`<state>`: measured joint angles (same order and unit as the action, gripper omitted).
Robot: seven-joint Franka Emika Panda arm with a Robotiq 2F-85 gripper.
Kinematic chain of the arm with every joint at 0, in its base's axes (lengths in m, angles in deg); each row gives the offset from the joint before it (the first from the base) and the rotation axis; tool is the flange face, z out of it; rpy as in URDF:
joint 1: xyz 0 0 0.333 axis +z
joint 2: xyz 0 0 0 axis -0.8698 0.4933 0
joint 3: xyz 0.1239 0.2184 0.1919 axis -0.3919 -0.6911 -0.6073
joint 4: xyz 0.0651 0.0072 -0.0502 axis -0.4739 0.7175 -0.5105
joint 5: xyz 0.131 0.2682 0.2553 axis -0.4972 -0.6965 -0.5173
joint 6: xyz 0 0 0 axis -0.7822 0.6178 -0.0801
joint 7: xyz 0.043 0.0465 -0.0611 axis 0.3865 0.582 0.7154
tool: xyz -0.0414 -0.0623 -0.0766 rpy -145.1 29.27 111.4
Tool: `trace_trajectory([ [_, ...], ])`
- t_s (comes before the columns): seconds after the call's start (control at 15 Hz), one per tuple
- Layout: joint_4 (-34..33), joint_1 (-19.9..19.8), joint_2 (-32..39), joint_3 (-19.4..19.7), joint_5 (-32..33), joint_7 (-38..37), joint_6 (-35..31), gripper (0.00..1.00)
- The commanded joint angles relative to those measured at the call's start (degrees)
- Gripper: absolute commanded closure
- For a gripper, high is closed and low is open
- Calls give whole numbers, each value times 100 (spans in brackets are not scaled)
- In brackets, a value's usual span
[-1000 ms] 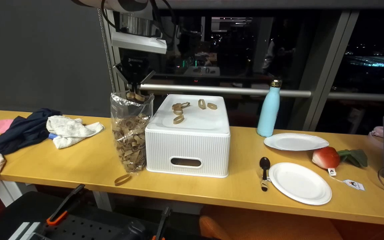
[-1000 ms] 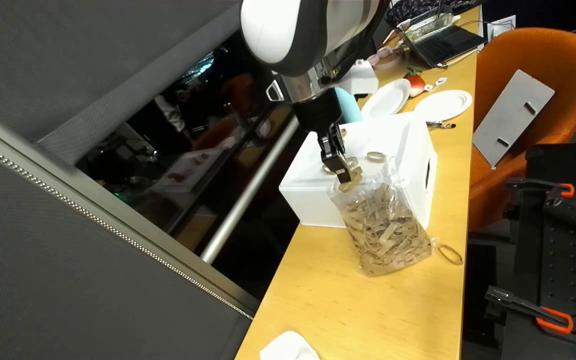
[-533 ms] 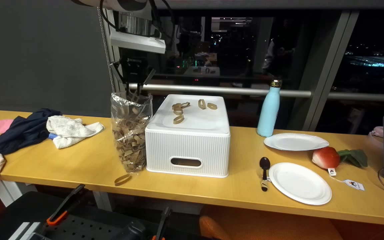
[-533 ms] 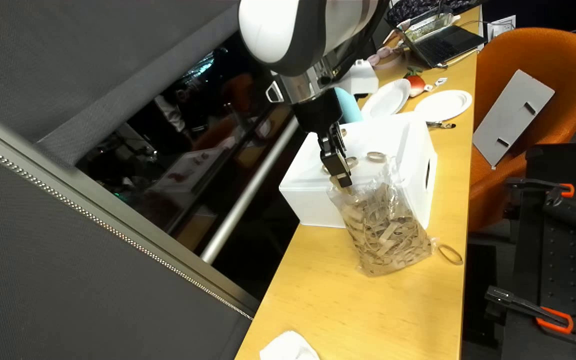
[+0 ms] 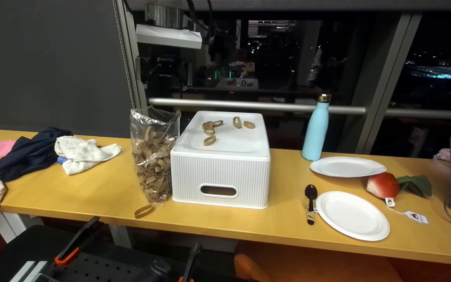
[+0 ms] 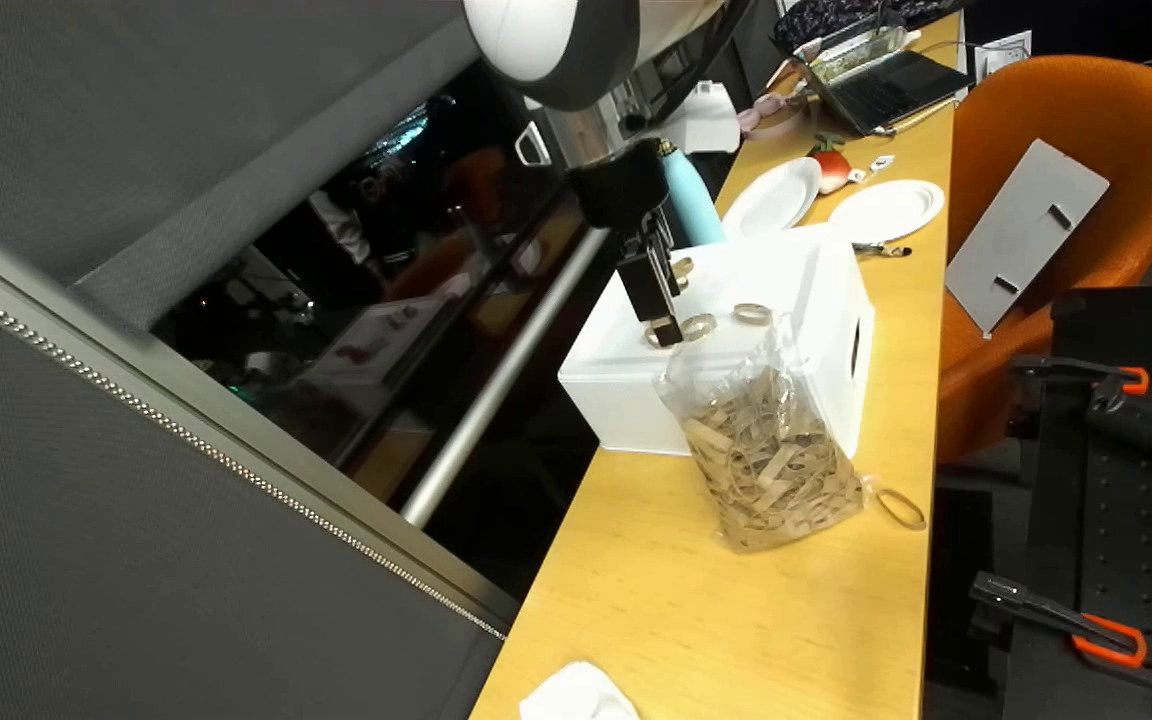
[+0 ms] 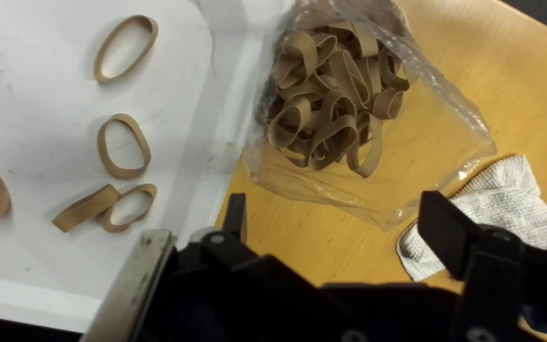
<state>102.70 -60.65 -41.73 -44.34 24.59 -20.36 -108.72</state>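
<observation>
Pincer [image 7: 336, 218] spread apart, empty, above and near the clear bag [image 7: 297, 183]; work looks partway: most tan bands [image 7: 344, 76] inside, several atop the white box [image 5: 220, 170], one loose band [image 5: 143, 212] on the worktop [image 5: 286, 203].

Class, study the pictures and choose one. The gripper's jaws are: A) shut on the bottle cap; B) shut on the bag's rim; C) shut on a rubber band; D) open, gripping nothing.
D: in the wrist view the gripper has its fingers spread wide apart with nothing clamped between them, and the plastic bag stands below it in an exterior view.
</observation>
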Motion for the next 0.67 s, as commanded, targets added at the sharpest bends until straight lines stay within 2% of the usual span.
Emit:
trace_trajectory([
  [0.0,96,-153,-162,197,339,-36,-75,0],
  [0.13,157,-273,-133,278,411,222,-278,0],
  [0.27,100,-357,-39,357,634,492,-203,0],
  [0.6,-109,-571,191,485,936,1358,340,0],
])
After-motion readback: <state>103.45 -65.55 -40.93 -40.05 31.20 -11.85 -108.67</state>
